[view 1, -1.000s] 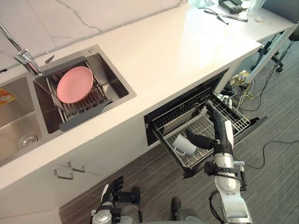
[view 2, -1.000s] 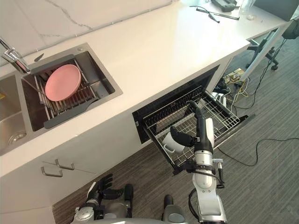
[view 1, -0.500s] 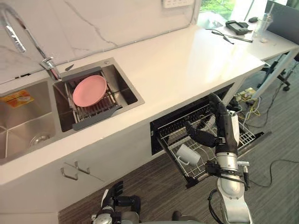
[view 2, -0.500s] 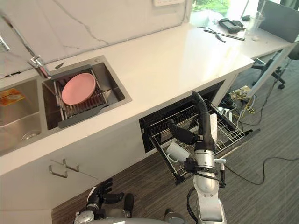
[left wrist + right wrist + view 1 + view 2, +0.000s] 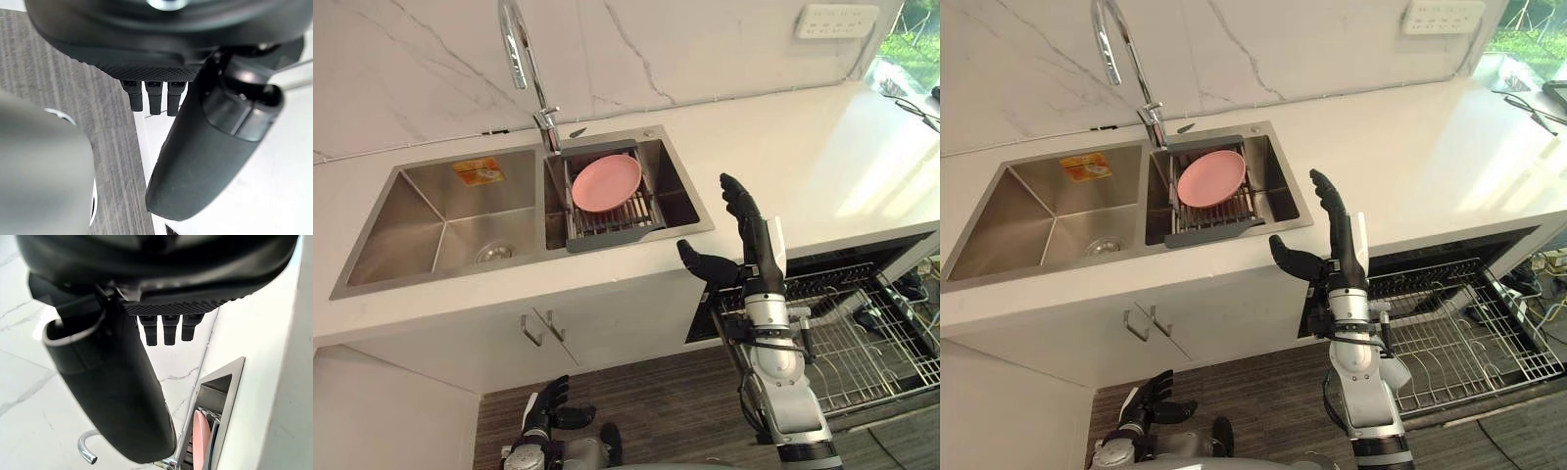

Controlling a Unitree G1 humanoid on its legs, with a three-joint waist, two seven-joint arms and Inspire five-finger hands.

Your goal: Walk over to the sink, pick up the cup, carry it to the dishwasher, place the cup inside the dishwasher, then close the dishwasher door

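Your right hand (image 5: pixel 753 257) is raised in front of the counter's (image 5: pixel 822 166) front edge, just right of the sink (image 5: pixel 431 220). Its fingers are straight and released, the thumb is spread toward the sink, and it holds nothing. Your left hand (image 5: pixel 548 403) hangs low over the striped floor (image 5: pixel 675 411), its fingers loose and empty. You cannot tell where the cup is, but neither hand carries it. The dishwasher rack (image 5: pixel 871 338) is pulled out from under the counter's front edge at the right, and your right forearm stands in front of its left end and hides that part. In the sink's right basin a pink plate (image 5: pixel 605 182) leans on a grey drainer rack (image 5: pixel 607 235), with the faucet (image 5: pixel 524 59) arching above at the back edge. An orange sticker (image 5: pixel 472 171) lies in the left basin. Two cabinet handles (image 5: pixel 540 328) show below the sink.
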